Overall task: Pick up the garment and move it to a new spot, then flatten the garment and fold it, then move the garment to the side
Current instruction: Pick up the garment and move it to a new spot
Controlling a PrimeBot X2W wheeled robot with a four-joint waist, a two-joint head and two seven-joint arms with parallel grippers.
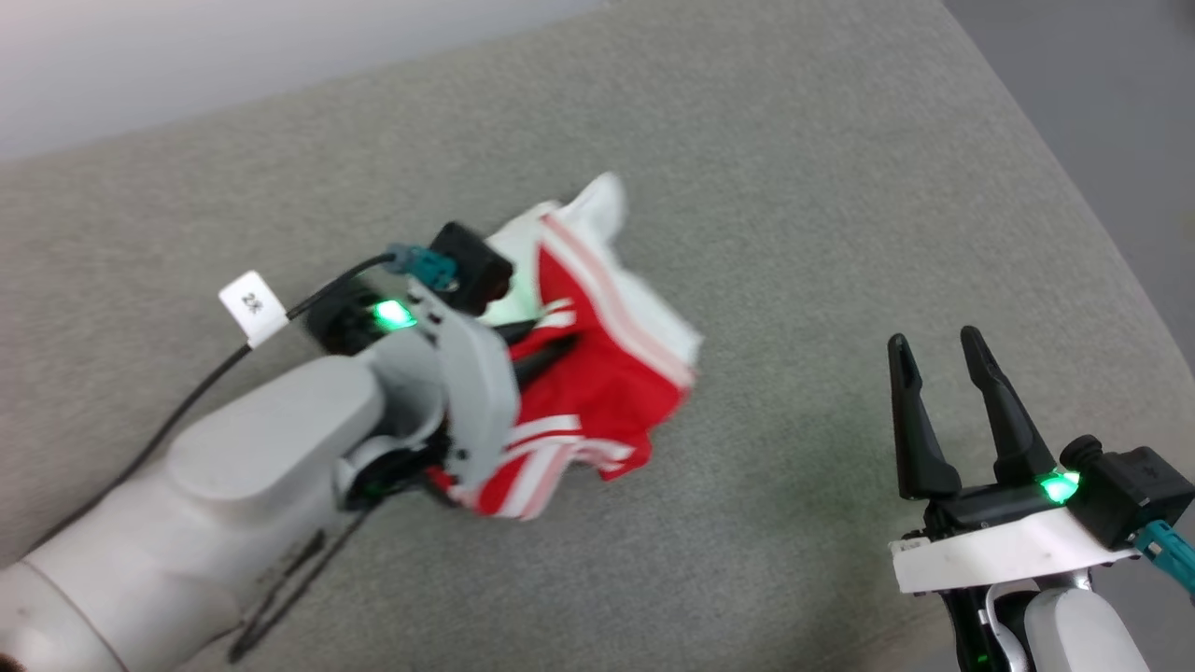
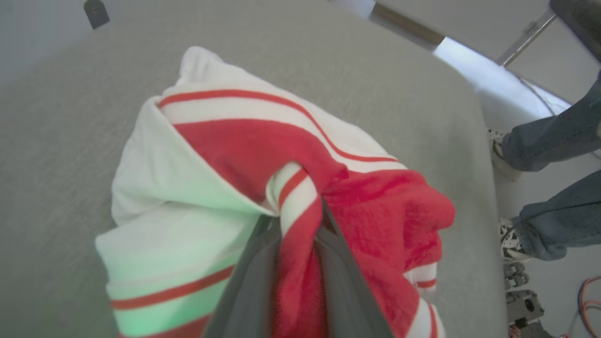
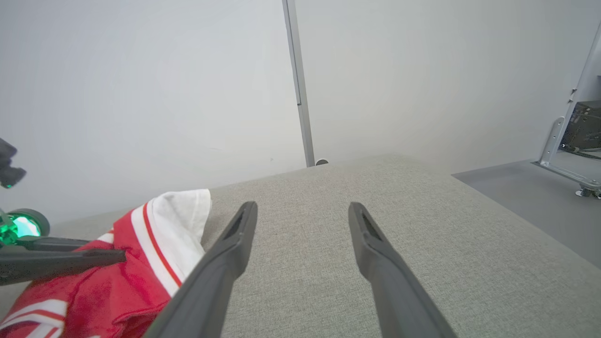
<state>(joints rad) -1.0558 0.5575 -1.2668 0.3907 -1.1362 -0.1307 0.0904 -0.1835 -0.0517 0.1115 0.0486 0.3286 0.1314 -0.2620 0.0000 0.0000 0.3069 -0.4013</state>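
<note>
Clamping bunched garment in left jaws | right jaws apart, empty | both over grey surface

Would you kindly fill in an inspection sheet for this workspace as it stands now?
Surface: grey fabric surface, evenly textured.
Job's things: garment, bunched up, red with white striped trim.
Clutter: nothing seen.
Grippers: left gripper shut on a fold of the garment; right gripper open, apart from it.
Cables: black cable with a white tag along the left arm.
Surroundings: a person's legs beside the surface; pale wall behind.
</note>
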